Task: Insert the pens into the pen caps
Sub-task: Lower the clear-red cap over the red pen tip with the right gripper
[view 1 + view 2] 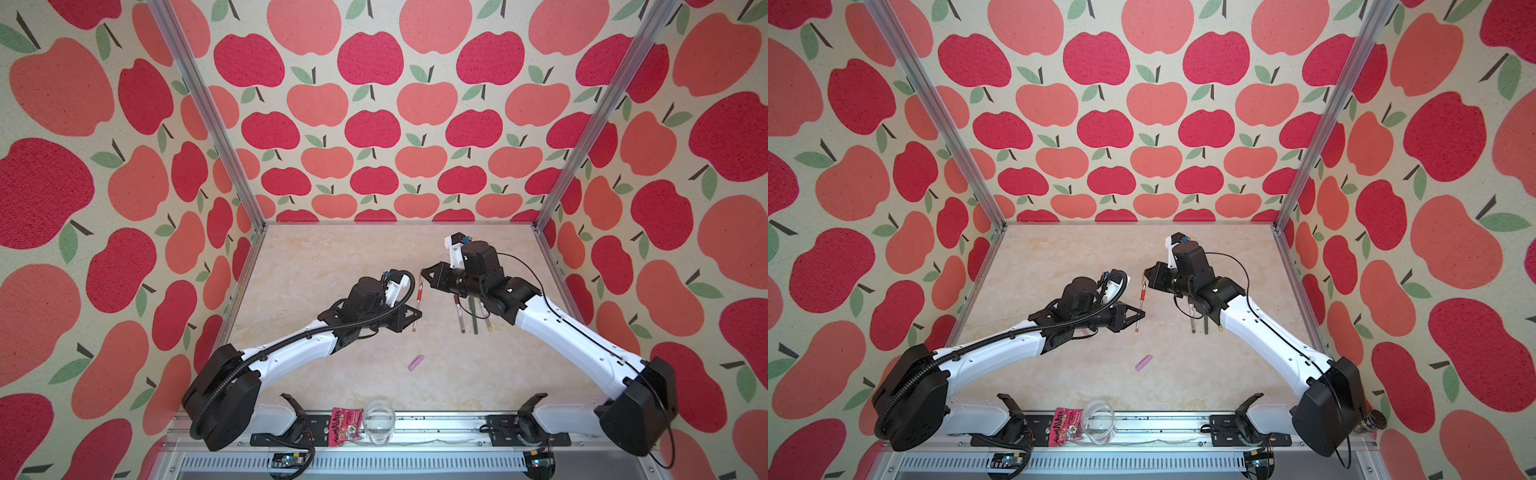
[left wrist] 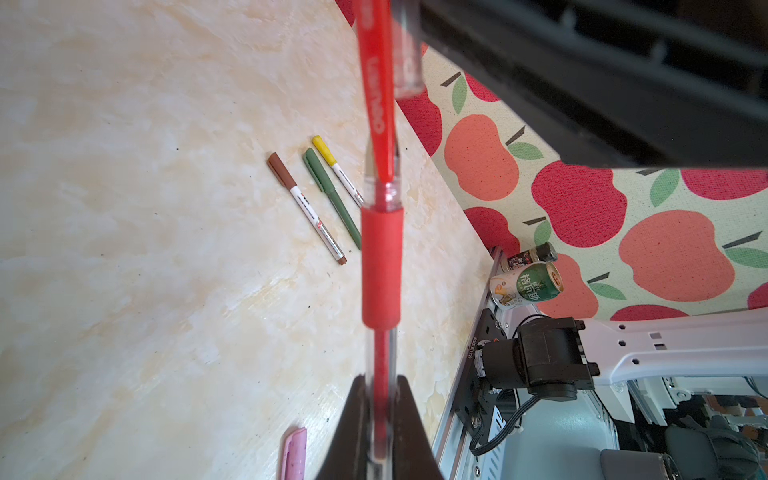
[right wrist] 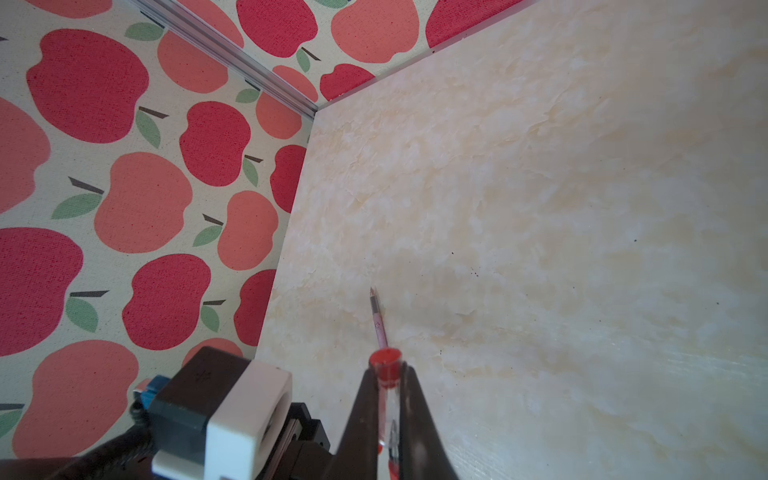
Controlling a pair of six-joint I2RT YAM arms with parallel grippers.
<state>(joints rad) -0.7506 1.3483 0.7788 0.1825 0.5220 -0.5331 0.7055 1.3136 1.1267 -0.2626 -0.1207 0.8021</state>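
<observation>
**Layout: mid-tabletop**

Pen (image 1: pixel 419 296) sits above the tabletop (image 1: pixel 332 266) centre, running front-to-back btw my tools. Its near end is in my L tool (image 1: pixel 419 312). Its far end, w/ cap (image 1: pixel 421 282) on it, is in my R tool (image 1: pixel 424 273).

Right of it, three pens (image 1: pixel 473 318) lie side by side on the tabletop, far ends partly under my R arm. A loose cap (image 1: pixel 416 362) lies alone nearer the front, just ahead of the held pen. On the front rail, a packet (image 1: pixel 344 426) sits just left of a glass (image 1: pixel 379 422).
</observation>
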